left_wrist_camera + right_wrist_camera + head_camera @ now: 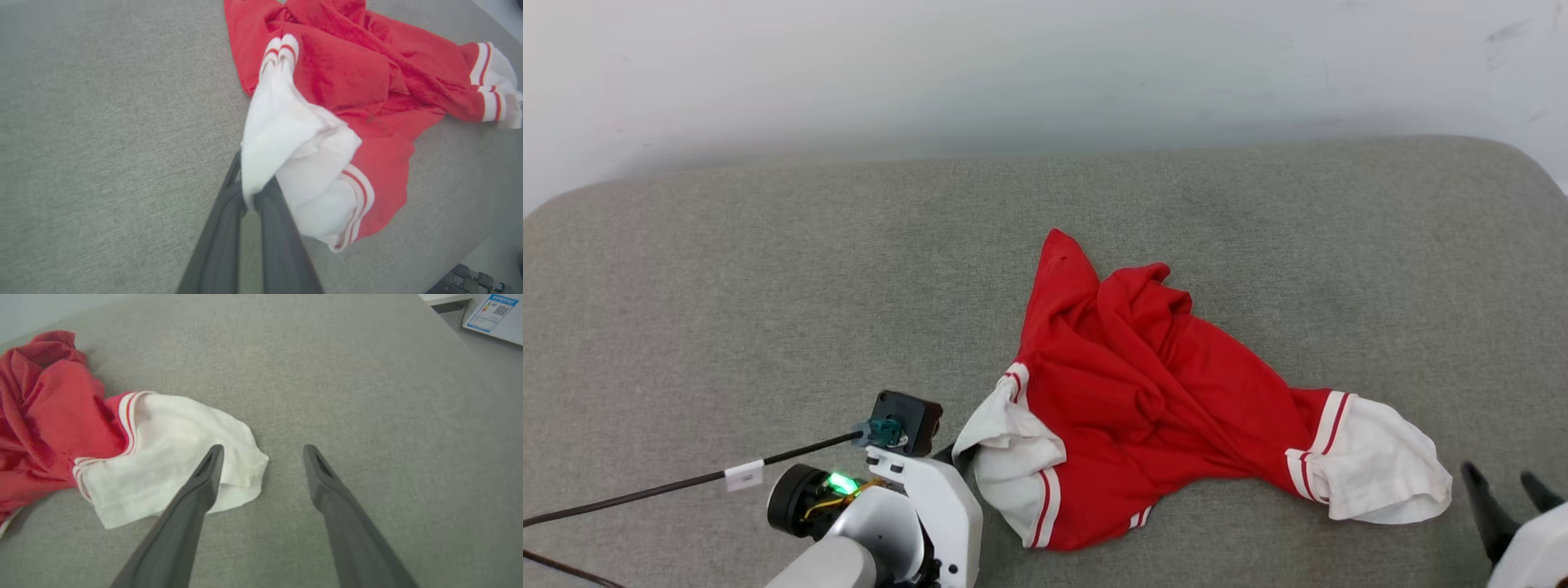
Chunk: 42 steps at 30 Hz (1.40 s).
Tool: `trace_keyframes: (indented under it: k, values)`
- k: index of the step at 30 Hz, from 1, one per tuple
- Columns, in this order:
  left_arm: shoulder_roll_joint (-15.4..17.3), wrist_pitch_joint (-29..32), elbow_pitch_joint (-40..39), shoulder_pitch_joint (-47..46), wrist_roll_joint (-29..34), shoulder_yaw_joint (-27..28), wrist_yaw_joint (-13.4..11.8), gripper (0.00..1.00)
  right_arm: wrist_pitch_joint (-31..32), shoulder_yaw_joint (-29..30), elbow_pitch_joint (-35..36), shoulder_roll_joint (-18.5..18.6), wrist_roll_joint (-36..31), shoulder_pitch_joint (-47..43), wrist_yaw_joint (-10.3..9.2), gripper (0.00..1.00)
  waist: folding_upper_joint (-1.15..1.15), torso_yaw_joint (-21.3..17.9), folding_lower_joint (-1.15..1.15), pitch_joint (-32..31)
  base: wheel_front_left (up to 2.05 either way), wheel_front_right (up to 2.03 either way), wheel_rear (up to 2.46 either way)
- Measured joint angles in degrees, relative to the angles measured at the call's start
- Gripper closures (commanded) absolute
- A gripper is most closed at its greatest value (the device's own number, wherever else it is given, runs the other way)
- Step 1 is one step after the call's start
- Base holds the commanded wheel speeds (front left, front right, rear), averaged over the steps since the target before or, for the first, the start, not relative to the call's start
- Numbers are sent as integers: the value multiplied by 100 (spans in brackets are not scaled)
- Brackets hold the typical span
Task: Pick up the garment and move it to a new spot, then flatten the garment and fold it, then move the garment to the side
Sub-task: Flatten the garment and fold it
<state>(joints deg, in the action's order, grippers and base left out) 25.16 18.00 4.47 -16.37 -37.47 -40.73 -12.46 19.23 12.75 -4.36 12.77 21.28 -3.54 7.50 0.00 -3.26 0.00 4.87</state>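
From my screen, the table (768, 286) has a grey cloth top. Its far edge runs along the white wall (1045, 65), with a rounded corner at each end. The garment (1143, 384) lies crumpled on the near half, a little to the right of the middle. Its red body is bunched and one white sleeve sticks out at each side. To the left of it and behind it there is much bare cloth, so I have open room there. On the near side there is less room. In the left wrist view the table's near edge is in the lower right corner. In the right wrist view the right edge is in the upper corner, and beyond it lies a white sheet with a printed code (490, 312).

The left hand (247, 196) is closed narrow, and its two dark fingers pinch a fold of the left sleeve's white cloth. This sleeve stands up a little from the table at the grip.

The right hand (263, 451) is spread wide and holds nothing. It is just beside the right sleeve (171, 457) (one finger crosses the sleeve's corner in my view, but I cannot tell if it touches).
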Motion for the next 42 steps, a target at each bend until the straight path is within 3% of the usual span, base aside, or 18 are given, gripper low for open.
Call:
trace_keyframes:
  k: [7,18,19,20,21,28,35,42]
  values:
    - [88,-60,-530,17,120,15,-116,100,1123,-126,-672,346,432,287,0,0,0,40,0,158,0,0,0]
    - [73,-144,-750,-162,242,13,-138,100,1648,-622,-1484,502,799,965,-1,0,0,256,0,596,0,0,0]
    - [69,-159,-750,-163,242,20,-138,100,1711,-639,-1539,514,822,984,-1,30,0,270,0,614,0,0,0]
    - [68,-166,-747,-164,242,21,-140,100,1783,-660,-1593,532,850,1031,-2,73,0,282,0,624,0,0,0]
    - [66,-186,-740,-163,231,27,-141,100,1814,-676,-1618,544,875,1058,-10,100,0,289,0,624,0,0,0]
    - [97,-495,-750,-47,175,203,-234,100,1630,-755,-1456,548,823,1025,-9,100,0,245,0,431,0,0,0]
    - [270,-903,-831,-97,180,592,-316,100,1544,-656,-415,709,460,1162,0,100,0,119,0,77,0,0,0]
    - [176,-824,-236,-952,-278,1003,26,100,1669,-631,-14,813,75,1912,1,100,0,88,0,-187,0,0,0]
